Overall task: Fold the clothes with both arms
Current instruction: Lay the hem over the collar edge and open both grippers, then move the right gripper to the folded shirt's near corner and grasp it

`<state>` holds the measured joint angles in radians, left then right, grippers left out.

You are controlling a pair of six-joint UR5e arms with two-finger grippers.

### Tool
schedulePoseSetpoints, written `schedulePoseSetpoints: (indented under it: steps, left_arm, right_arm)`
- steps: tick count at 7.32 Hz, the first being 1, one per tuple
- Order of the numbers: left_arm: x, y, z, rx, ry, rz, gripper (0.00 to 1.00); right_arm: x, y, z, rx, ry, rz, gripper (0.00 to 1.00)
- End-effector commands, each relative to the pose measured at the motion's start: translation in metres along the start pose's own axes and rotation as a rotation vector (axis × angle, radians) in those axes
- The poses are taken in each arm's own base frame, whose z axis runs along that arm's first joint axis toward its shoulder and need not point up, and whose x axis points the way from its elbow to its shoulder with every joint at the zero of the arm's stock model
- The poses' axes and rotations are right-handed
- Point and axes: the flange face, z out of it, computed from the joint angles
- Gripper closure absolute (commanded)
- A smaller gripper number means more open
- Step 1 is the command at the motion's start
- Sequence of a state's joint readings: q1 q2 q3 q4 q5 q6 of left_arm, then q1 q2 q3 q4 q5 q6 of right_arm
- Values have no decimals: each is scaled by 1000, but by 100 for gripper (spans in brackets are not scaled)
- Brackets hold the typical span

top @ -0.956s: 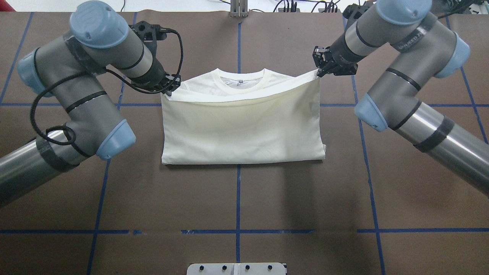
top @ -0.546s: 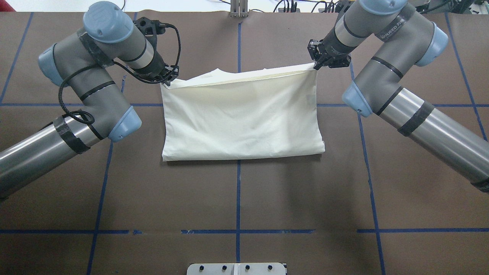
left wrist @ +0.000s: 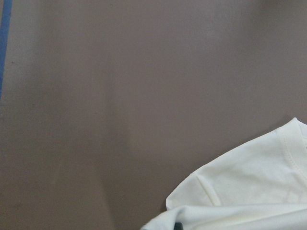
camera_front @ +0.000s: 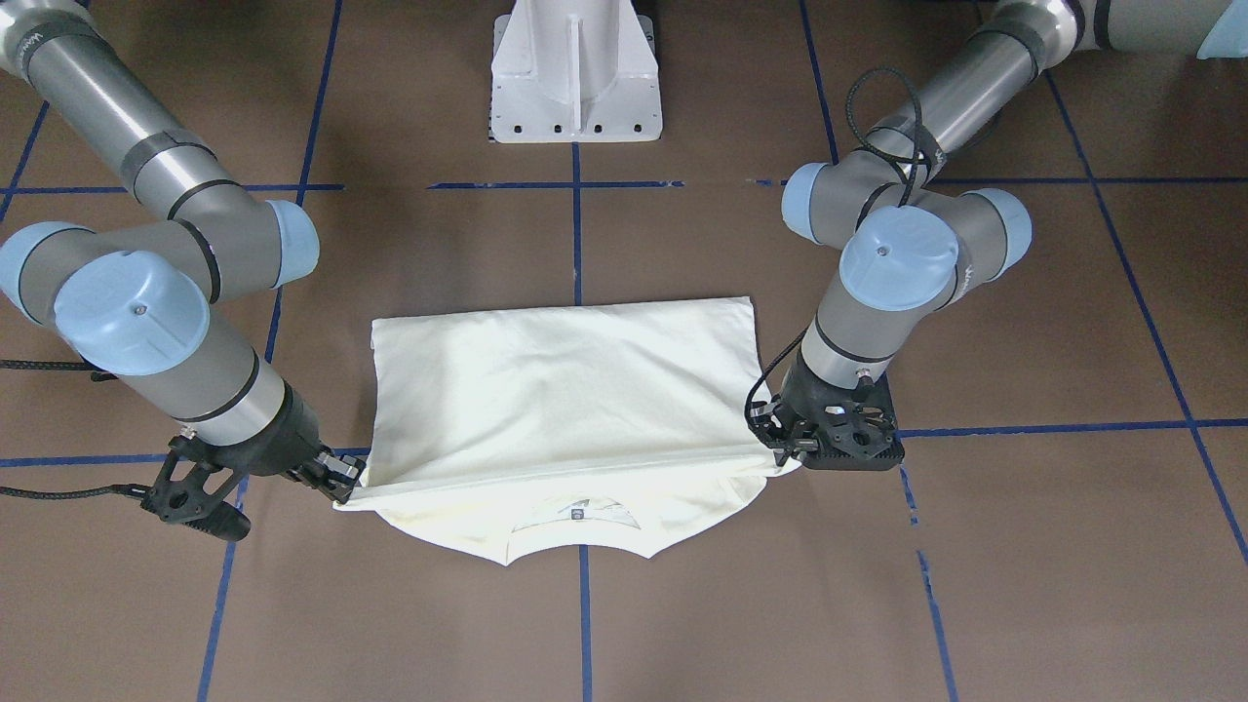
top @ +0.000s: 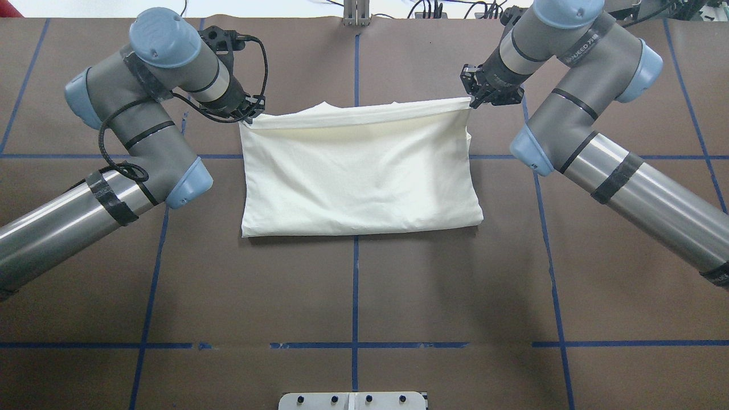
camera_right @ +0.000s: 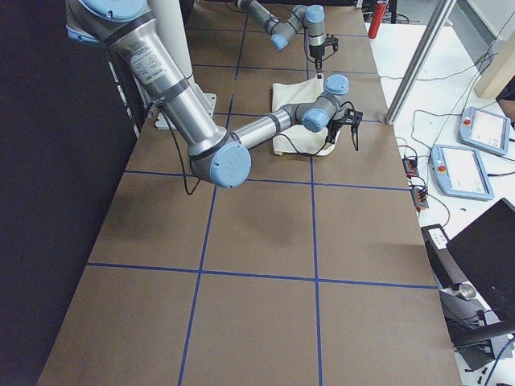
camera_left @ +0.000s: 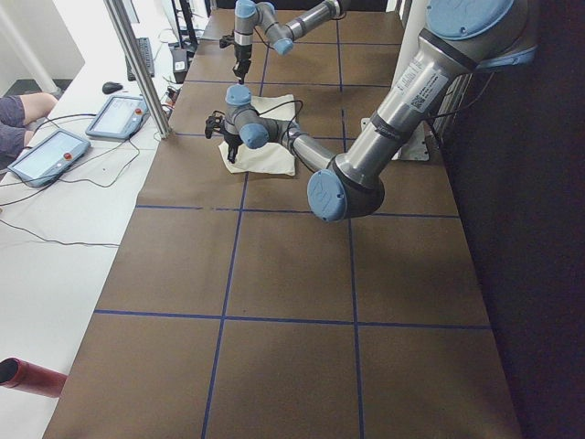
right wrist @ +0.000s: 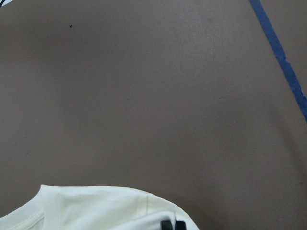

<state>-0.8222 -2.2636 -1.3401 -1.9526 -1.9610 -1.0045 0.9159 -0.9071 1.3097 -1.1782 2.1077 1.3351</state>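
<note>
Overhead exterior view: the brown table (top: 353, 296), marked with a blue tape grid, fills the frame. The left arm (top: 142, 142) enters from the view's left and the right arm (top: 575, 125) from its right. Both reach to the far half of the table.

The T-shirt (top: 359, 171) lies at the table's centre between the two arms, straddling the centre tape line. It is folded over on itself with plain cream cloth facing up. The near fold edge rests on the table. The far edge of the upper layer is stretched straight between the two grippers.

In the front-facing view, the lower layer extends past that edge toward the operators' side and lies flat. The white pedestal base (camera_front: 575, 73) stands on the robot's side of the table, well apart from the cloth.

The left gripper (top: 248, 114) is closed on one far corner of the upper layer. The right gripper (top: 471, 101) is closed on the other far corner. In the right wrist view its fingertips (right wrist: 172, 224) sit close together at the cloth edge.

A small neck label (camera_front: 578, 510) shows inside the collar of the lower layer.
</note>
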Motion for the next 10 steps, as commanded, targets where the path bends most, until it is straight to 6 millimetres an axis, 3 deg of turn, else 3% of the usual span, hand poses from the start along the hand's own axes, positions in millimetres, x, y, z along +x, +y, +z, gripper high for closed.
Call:
schedulePoseSetpoints:
  steps: [1,2,3,5,6,7,9,10]
  left_arm:
    - [9,0,-2,1,8,0,100]
    - [7,0,-1,2,2,0,45]
    - [8,1,1,0,1,4,0]
    - [5,1,3,-1,-6,8,0]
    - [8,0,0,0,-2,10,0]
    - [13,1,-8,6,11,14,0]
    - [23,4,-29,16,30,13,0]
    - [26,7,-38,13,26,10,0]
  right_arm:
    - [-5,5,0,-4,-8,-9,100]
    - [-2,4,1,-5,-5,-9,50]
    - [-2,7,2,-7,-6,-12,0]
    - [-1,3,-4,-3,-12,-74,0]
    - [-1,9,-12,-5,-28,-82,0]
    - [8,28,-32,1,-55,-88,0]
    - [42,124,-32,-21,-3,-103,3]
    - [55,150,-17,-21,38,-111,2]
